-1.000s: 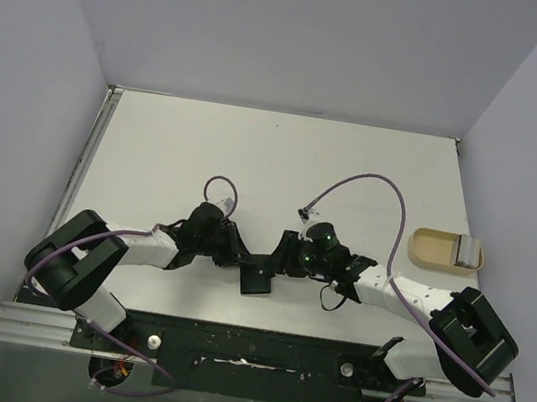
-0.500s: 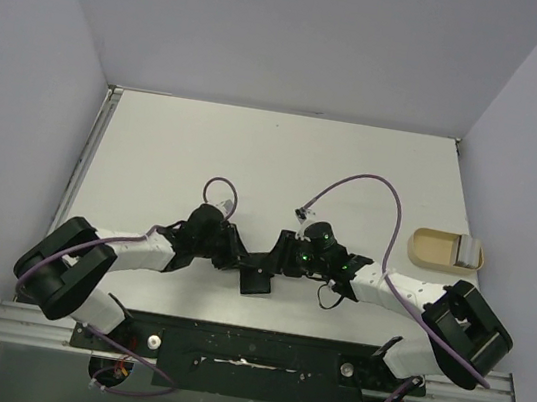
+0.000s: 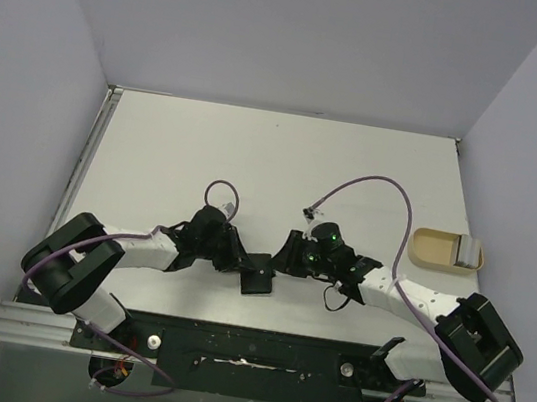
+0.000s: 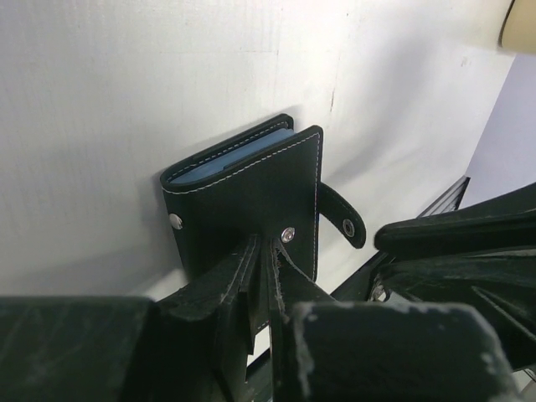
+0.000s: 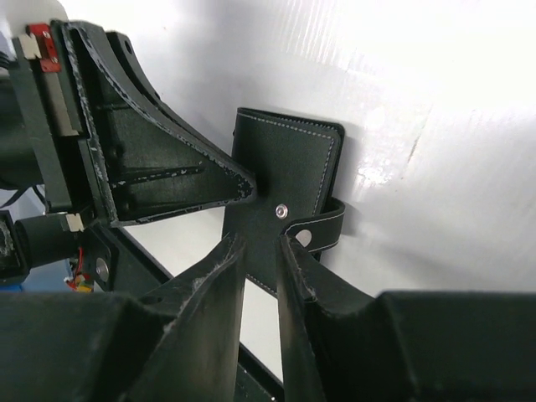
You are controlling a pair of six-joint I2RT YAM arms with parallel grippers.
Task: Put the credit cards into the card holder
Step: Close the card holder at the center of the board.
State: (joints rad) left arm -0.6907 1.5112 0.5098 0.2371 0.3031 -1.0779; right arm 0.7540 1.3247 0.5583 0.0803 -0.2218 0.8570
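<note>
The card holder (image 3: 256, 281), a black folded wallet with a loose snap tab (image 4: 343, 218), lies near the table's front edge between both grippers. Grey-blue layers show between its covers (image 4: 230, 155). My left gripper (image 3: 242, 262) is shut, its tips pressing on the wallet's cover near the middle. My right gripper (image 3: 282, 259) hovers just over the wallet's other side (image 5: 285, 180), beside the tab (image 5: 322, 226), with its jaws a narrow gap apart and empty (image 5: 261, 251). One grey credit card (image 3: 465, 253) lies in the tan tray at the right.
The tan shallow tray (image 3: 433, 248) sits by the right wall; its corner shows in the left wrist view (image 4: 521, 21). Purple cables (image 3: 372, 181) loop above both wrists. The black base rail (image 3: 247, 344) runs along the near edge.
My right gripper has barely moved and is still at the wallet. My left gripper still presses on the cover, and the wallet has stayed nearly in place.
</note>
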